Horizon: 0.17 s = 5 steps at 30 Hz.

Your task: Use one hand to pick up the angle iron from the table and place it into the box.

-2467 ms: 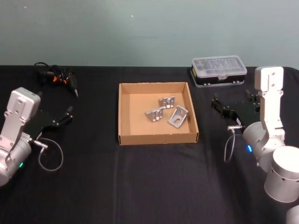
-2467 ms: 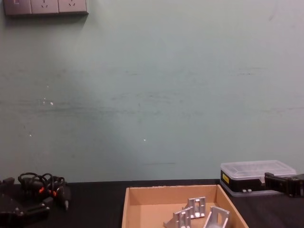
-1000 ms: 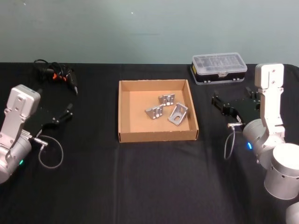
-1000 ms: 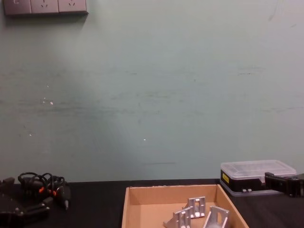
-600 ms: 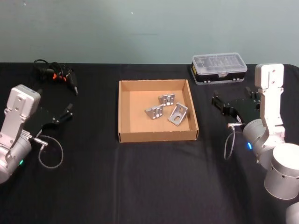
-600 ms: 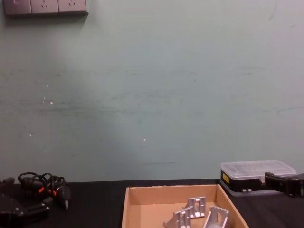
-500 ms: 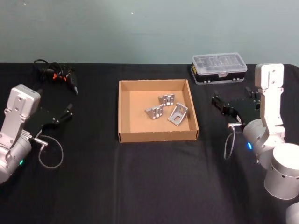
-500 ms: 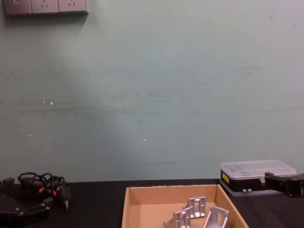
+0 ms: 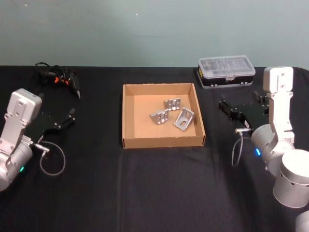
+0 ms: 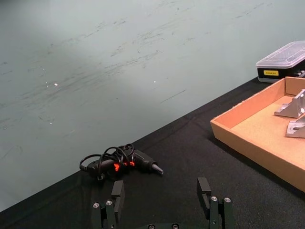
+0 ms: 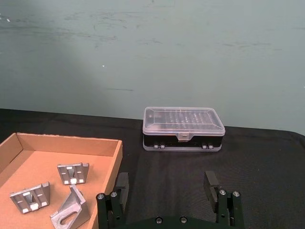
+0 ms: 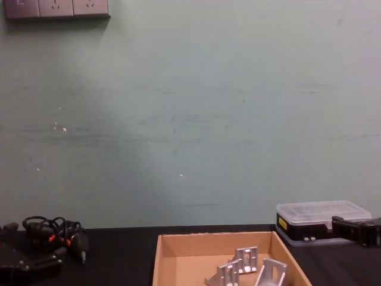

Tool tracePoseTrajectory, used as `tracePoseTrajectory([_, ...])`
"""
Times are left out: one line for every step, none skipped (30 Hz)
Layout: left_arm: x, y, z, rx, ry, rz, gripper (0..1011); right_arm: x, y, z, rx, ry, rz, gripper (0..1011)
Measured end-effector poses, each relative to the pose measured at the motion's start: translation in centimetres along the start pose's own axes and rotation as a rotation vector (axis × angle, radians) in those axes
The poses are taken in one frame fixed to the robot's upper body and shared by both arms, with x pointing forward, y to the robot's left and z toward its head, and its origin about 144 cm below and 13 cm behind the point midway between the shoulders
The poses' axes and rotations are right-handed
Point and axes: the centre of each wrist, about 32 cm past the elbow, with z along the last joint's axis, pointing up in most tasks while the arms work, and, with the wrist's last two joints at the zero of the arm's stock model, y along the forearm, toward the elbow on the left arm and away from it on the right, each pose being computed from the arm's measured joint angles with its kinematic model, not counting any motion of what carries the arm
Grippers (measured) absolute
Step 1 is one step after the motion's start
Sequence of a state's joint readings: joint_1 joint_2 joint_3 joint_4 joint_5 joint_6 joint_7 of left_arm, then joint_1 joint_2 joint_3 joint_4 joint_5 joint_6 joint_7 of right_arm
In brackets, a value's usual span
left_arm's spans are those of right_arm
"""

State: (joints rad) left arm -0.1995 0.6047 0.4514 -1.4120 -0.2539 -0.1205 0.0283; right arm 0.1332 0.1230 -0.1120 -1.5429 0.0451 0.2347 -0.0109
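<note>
three silver cast-metal angle irons lie in the wide shallow tan cardboard box (image 9: 162, 140) at the middle of the flat matte black table (image 9: 154, 188). all three sit in the box's right half, resting on its floor: one (image 9: 172, 103) nearest the far wall, one (image 9: 159, 117) just left of it and nearer the front, one (image 9: 184, 119) close to the right wall.

left black gripper (image 9: 67, 118) sits low over the table well left of the box, fingers spread, nothing between them. right black gripper (image 9: 226, 110) sits right of the box, just in front of the black plastic case with a clear lid (image 9: 226, 72), fingers spread too, empty.

head view gives the full layout. chest view sees the box (image 12: 178, 245) from the side, so the brackets stand up above its floor, and the clear-lidded case (image 12: 321, 219) shows with a yellow label on its end.

left wrist view shows the spread left gripper (image 10: 162, 192) and beyond it a black tool with orange marks and a coiled cord (image 10: 121, 161) on the table, plus the box's left wall (image 10: 257, 143). right wrist view shows the right gripper (image 11: 165, 182) open, the case (image 11: 183, 128) straight ahead of it and the three brackets in the box (image 11: 64, 144) off to one side.
</note>
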Motion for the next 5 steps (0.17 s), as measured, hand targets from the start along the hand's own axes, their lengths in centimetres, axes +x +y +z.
tracePoseTrajectory([0.00, 0.00, 0.00, 0.000, 0.000, 0.000, 1000, 0.00, 0.00, 0.00, 0.000, 0.000, 0.000, 1000])
tracePoseTrajectory([0.00, 0.00, 0.00, 0.000, 0.000, 0.000, 1000, 0.00, 0.00, 0.00, 0.000, 0.000, 0.000, 1000])
tracePoseTrajectory([0.00, 0.00, 0.00, 0.000, 0.000, 0.000, 1000, 0.00, 0.00, 0.00, 0.000, 0.000, 0.000, 1000])
tracePoseTrajectory([0.00, 0.00, 0.00, 0.000, 0.000, 0.000, 1000, 0.00, 0.00, 0.00, 0.000, 0.000, 0.000, 1000])
tracePoseTrajectory([0.00, 0.00, 0.00, 0.000, 0.000, 0.000, 1000, 0.00, 0.00, 0.00, 0.000, 0.000, 0.000, 1000])
